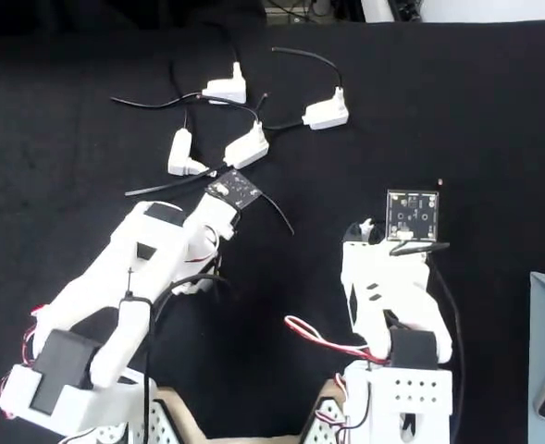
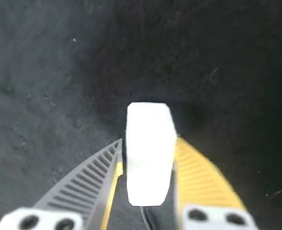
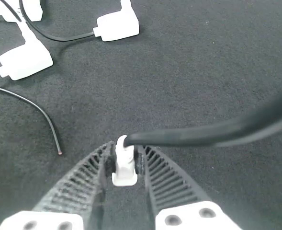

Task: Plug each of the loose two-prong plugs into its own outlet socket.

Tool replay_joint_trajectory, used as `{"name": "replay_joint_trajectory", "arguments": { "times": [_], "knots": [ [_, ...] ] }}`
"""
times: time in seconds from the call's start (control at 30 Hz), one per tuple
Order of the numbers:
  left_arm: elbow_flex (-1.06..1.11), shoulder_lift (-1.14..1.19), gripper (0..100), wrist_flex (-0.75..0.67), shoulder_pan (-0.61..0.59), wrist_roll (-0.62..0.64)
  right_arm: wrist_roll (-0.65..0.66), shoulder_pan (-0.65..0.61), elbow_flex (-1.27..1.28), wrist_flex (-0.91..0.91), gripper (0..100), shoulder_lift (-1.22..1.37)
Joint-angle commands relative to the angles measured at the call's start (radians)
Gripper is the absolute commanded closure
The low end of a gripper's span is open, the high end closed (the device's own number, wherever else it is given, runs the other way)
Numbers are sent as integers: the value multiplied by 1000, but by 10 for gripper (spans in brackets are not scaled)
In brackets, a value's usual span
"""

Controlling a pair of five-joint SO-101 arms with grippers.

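Plugs are found in both grippers. The right gripper (image 3: 125,151), placed right of the table's (image 1: 494,139) middle, is closed on a small white plug (image 3: 124,167), which is clamped between two dark ribbed fingers (image 3: 83,177). A thick black cable (image 3: 217,132) is run out sideways from that plug's far end.

The left gripper (image 2: 149,141), reached further out over the table's left half, is opening around a blocky white plug (image 2: 149,153). This plug lies loose between a grey finger (image 2: 90,177) and a yellow finger (image 2: 198,172). Whether it touches the table cannot be told.

A thin black lead (image 1: 279,215) is laid between the two arms, its end (image 3: 59,153) lying free on the cloth.

Beyond the grippers, four white corded pieces are laid loose toward the far edge, left of centre. The first piece (image 1: 179,153) and second piece (image 1: 247,146) are set just beyond the left arm. The third piece (image 1: 326,113) is set to their right. The fourth piece (image 1: 226,90) is nearest the far edge. Plug or socket cannot be told for any of them.
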Motion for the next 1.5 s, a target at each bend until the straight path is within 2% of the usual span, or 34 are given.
{"name": "replay_joint_trajectory", "arguments": {
  "times": [0.0, 0.47, 0.63, 0.8, 0.97, 1.27, 1.4, 1.47],
  "knots": [
    [-62, -3, 721, 18, -56, 60, 6, 3, -5, -17, 986, -15],
    [-163, -5, 712, 29, -209, 17, 6, 3, -5, -17, 986, -15],
    [-205, -77, 712, 157, -199, 15, 6, 3, -5, -18, 986, -15],
    [-173, -215, 712, 190, -199, 15, 6, 2, -5, -20, 986, -15],
    [-68, -239, 712, 150, -162, 18, 6, 2, -5, -18, 986, -15],
    [171, -244, 720, -126, -170, 23, 6, -40, 4, -15, 986, -15],
    [199, -250, 842, -130, -159, 11, 6, -40, 5, -15, 986, -15],
    [202, -250, 898, -130, -159, -49, 6, -40, 5, -15, 986, -15]
  ]
}}
